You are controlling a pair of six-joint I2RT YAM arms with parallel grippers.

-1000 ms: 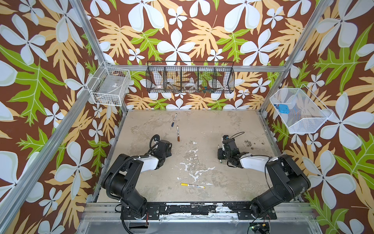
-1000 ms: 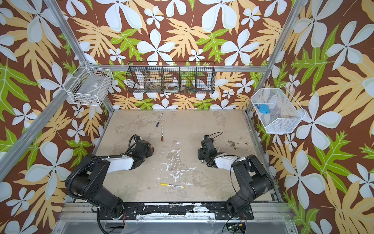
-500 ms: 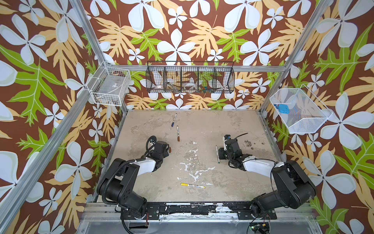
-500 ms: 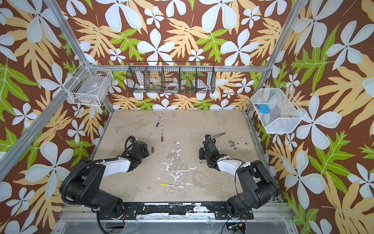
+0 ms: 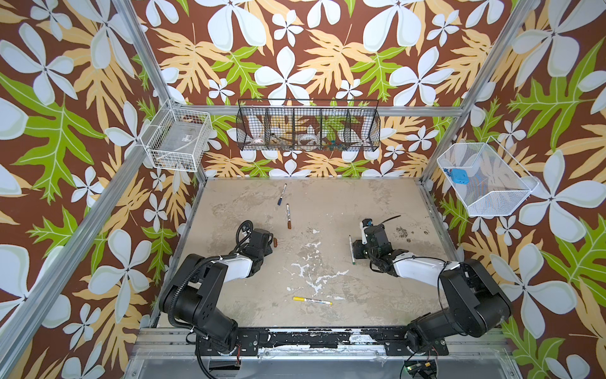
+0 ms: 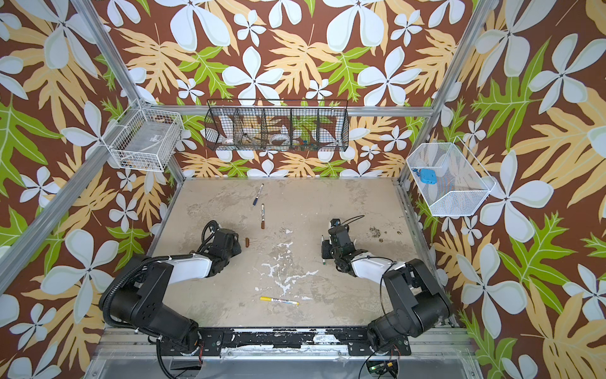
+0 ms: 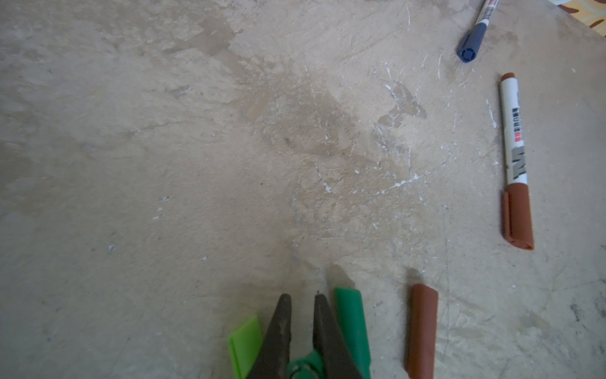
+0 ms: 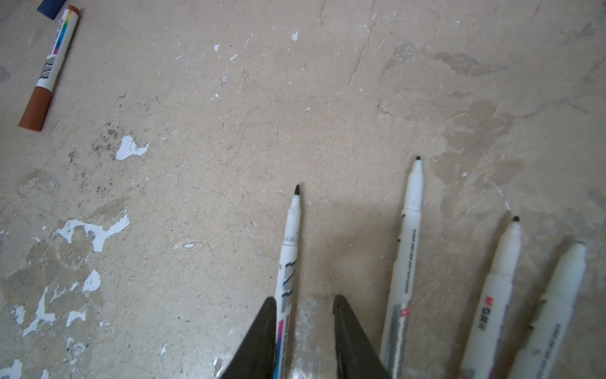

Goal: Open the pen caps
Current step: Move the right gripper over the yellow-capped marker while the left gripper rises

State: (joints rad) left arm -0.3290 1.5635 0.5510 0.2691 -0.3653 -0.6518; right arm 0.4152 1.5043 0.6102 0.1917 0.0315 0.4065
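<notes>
**Pen caps, stubby plastic cylinders: holdings and locations**

1. Loose brown plastic cap: lies flat on the mottled beige tabletop with no barrel in it, just beside the left gripper.
2. Dark green plastic cap and light green plastic cap: both loose on the table, one along each outer side of the left gripper's fingers. Whether they touch the fingers cannot be told.
3. Seated brown cap: on a white marker with black print, toward the far middle of the table.
4. Seated blue cap: on a second white marker, near item 3 but apart from it and closer to the back wall.
5. Seated yellow cap: on a white marker lying alone near the front edge, mid-table.

**Grippers**

- Left gripper: the dark fingers are drawn together with only a slit between the tips. Another green cap is clamped between the fingers.
- Right gripper: the jaws stand apart. An uncapped white marker with a black tip lies between them, against one finger and clear of the other.

**Adjacent**

- Three further uncapped white barrels: fanned on the table beside the right gripper.
</notes>
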